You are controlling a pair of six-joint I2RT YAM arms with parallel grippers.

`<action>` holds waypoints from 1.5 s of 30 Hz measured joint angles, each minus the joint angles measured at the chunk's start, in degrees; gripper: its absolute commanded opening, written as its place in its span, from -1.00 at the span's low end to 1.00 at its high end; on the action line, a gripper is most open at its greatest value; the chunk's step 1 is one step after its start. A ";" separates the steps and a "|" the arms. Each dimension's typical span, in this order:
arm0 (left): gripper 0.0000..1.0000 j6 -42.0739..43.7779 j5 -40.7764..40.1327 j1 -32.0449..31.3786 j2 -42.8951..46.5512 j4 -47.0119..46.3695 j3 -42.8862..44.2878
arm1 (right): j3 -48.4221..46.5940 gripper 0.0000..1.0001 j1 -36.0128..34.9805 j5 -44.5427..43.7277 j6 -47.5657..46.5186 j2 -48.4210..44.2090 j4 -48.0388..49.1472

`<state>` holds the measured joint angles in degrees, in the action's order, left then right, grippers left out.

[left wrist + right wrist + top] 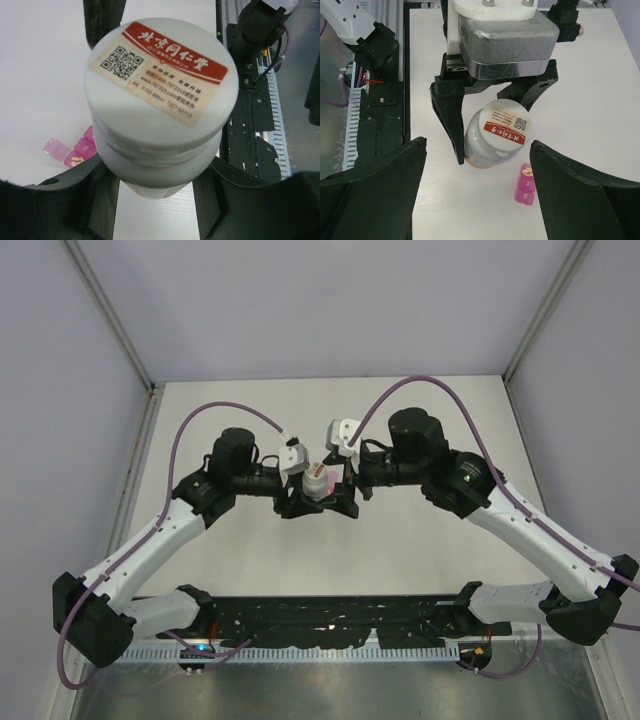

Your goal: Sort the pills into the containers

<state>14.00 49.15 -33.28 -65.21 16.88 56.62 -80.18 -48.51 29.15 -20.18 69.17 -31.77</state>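
My left gripper (155, 187) is shut on a white bottle (160, 95) with a red-and-cream label on its cap, and holds it above the table. In the right wrist view the bottle (495, 134) hangs tilted between the left gripper's black fingers (451, 125). My right gripper (479, 146) is open and empty, facing the bottle with its fingers spread wide either side. The pink pill box (525, 184) lies on the table just beyond the bottle. One compartment (76, 161) is open and holds pale orange pills. In the top view both grippers meet at the bottle (315, 484) and partly hide the pill box.
The white table (400, 560) is bounded by grey walls at the back and sides. A black rail with the arm bases (330, 620) runs along the near edge. Purple cables (215, 410) loop over both arms.
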 measured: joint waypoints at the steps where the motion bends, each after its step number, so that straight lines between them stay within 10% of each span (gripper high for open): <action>1: -1.00 0.02 -0.02 -0.15 0.00 0.00 0.00 | 0.13 0.76 0.00 0.04 0.09 0.13 0.11; 37: -1.00 1.49 -0.66 -2.62 1.22 -0.20 -0.46 | 0.37 0.37 0.00 -0.26 0.85 3.28 0.48; 45: -1.00 1.44 -1.25 -2.62 1.22 -0.09 -0.46 | 0.39 0.01 0.00 0.35 0.90 4.09 0.46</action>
<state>15.44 47.90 -35.90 -63.99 16.80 56.16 -79.79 -48.51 29.50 -19.29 73.25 -31.31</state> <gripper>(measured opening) 0.554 0.611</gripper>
